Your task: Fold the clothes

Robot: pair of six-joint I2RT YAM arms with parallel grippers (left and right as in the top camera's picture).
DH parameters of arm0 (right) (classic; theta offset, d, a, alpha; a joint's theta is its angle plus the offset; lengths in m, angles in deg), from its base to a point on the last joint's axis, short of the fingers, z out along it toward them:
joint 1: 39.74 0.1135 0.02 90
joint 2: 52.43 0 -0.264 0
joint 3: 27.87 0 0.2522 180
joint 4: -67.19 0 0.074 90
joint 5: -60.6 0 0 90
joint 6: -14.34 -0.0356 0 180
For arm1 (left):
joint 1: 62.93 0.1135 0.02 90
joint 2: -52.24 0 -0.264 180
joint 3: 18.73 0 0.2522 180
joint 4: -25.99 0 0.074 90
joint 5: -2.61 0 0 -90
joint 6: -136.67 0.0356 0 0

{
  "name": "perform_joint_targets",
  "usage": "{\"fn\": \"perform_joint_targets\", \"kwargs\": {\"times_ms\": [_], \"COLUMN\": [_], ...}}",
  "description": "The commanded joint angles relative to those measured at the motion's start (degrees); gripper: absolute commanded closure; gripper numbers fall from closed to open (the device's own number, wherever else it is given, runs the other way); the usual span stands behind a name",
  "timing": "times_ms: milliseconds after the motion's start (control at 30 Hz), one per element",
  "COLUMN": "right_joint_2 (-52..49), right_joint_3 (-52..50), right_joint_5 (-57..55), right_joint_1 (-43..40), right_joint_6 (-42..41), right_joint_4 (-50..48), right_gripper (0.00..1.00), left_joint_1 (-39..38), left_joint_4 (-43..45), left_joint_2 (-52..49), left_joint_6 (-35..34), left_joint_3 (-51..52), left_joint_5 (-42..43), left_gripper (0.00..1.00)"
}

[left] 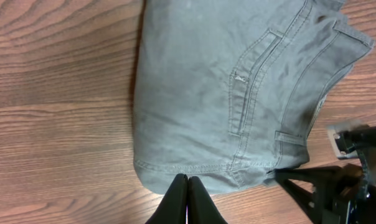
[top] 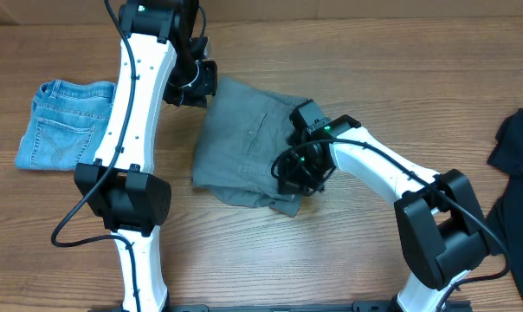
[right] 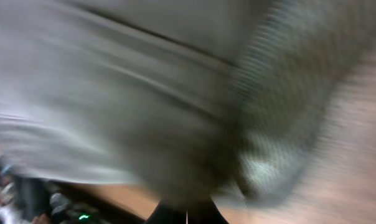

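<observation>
Firmly closed, left gripper [left: 187,188] raised beside grey shorts [left: 200,93].

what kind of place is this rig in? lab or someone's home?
Probably a lab or data-collection bench, not a home: left arm and right arm mounted at a wood-grain table, with grey shorts, denim shorts and a black garment laid out like test items.

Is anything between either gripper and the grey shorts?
Nothing visible. The left gripper hovers shut high above the edge of the grey shorts; the right gripper is at their opposite edge, cloth filling its blurred view. The denim shorts and black garment lie well aside.
</observation>
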Motion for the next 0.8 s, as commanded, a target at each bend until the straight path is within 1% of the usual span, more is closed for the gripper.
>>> {"fn": "perform_joint_targets", "kwargs": {"times_ms": [0,33,100,200,267,300,367,433,467,533,600,767], "right_joint_2": [1.07,1.07,1.20,2.23,3.72,4.52,6.34,8.17,8.98,10.25,10.45,9.20], "right_joint_3": [0.57,0.59,1.11,3.21,4.87,5.57,6.67,7.13,7.13,7.13,7.10,5.03], "right_joint_5": [-11.96,-11.58,-10.21,-6.27,-2.25,-0.24,2.62,4.48,4.96,4.96,4.98,4.94], "right_joint_1": [-0.44,-0.46,-0.70,-1.42,-1.84,-2.10,-2.43,-2.47,-2.45,-2.45,-2.45,-1.57], "right_joint_6": [-2.36,-0.76,1.68,4.61,7.19,8.13,8.35,7.32,6.12,4.22,4.50,4.90], "right_joint_4": [1.99,1.62,1.36,2.05,2.03,2.03,2.21,2.45,2.43,1.75,-0.63,-8.46], "right_gripper": [0.96,0.96,0.96,0.96,0.96,0.96,0.96,0.96,0.96,0.96,0.96,0.96], "left_joint_1": [0.20,0.20,-0.04,-0.98,-1.62,-1.77,-1.79,-1.79,-1.79,-1.97,-2.23,-2.82], "left_joint_4": [-0.15,-0.15,-0.15,-0.15,-0.15,-0.11,0.33,2.14,3.61,7.80,11.19,20.55], "left_joint_2": [0.81,0.79,0.79,0.79,0.79,0.79,0.79,0.79,0.79,0.79,0.79,0.79], "left_joint_6": [1.18,1.18,1.20,1.44,1.42,1.42,1.38,1.33,1.36,1.44,1.40,1.11], "left_joint_3": [0.20,0.20,0.39,2.82,5.88,8.20,12.57,17.33,19.76,25.81,30.67,42.73], "left_joint_5": [-0.24,-0.02,1.18,2.73,2.29,2.25,2.32,2.84,3.91,7.43,8.57,10.93], "left_gripper": [0.85,0.81,0.77,0.76,0.70,0.69,0.71,0.80,0.85,0.92,0.96,0.96]}}
